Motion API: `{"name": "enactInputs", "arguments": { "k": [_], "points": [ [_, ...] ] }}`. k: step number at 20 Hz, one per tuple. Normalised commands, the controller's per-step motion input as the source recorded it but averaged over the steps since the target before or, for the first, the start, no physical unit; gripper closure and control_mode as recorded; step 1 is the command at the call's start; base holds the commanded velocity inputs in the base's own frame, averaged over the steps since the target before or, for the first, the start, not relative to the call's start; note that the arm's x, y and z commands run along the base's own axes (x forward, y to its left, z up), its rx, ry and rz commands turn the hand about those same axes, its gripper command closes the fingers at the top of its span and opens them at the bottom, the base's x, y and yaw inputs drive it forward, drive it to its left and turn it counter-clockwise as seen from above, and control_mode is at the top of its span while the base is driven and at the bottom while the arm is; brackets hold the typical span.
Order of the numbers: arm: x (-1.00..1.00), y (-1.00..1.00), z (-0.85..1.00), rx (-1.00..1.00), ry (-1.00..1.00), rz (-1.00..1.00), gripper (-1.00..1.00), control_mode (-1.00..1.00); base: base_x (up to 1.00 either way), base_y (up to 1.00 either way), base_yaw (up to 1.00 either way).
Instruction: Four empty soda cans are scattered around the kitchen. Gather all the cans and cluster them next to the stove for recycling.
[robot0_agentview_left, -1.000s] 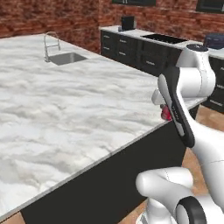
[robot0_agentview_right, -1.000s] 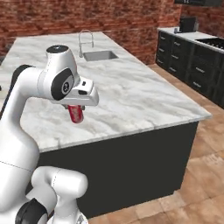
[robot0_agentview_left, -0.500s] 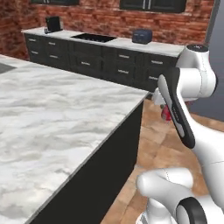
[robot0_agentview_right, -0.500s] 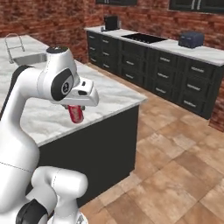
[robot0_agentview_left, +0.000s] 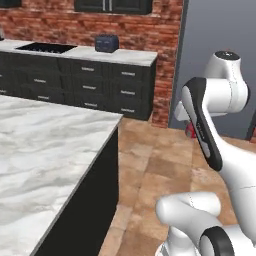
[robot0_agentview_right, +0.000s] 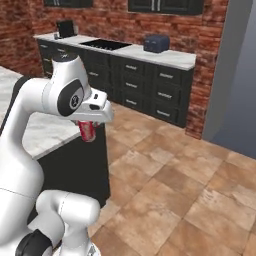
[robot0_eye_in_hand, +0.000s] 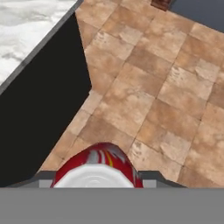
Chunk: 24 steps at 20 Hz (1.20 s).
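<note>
We see gripper closed on red soda can, held upright in air over terracotta tile floor, just beside marble island counter corner. Stove sits on far counter, well apart, left of dark toaster.

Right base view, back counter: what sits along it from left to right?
Small black appliance → stove → dark toaster; all on the white counter.
</note>
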Motion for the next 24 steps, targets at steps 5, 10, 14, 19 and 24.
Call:
{"name": "enactInputs", "arguments": {
  "k": [5,10,14,19,24],
  "points": [
    [0.0,0.0,0.0,0.0,0.0,0.0,1.0,1.0,0.78,-0.77,-0.39],
    [0.0,0.0,0.0,0.0,0.0,0.0,1.0,1.0,0.9,-0.78,-0.38],
    [0.0,0.0,0.0,0.0,0.0,0.0,1.0,1.0,0.99,-0.79,-0.33],
    [0.0,0.0,0.0,0.0,0.0,0.0,1.0,1.0,1.0,-0.62,-0.23],
    [0.0,0.0,0.0,0.0,0.0,0.0,1.0,1.0,1.0,-0.02,-0.04]
  ]
}}
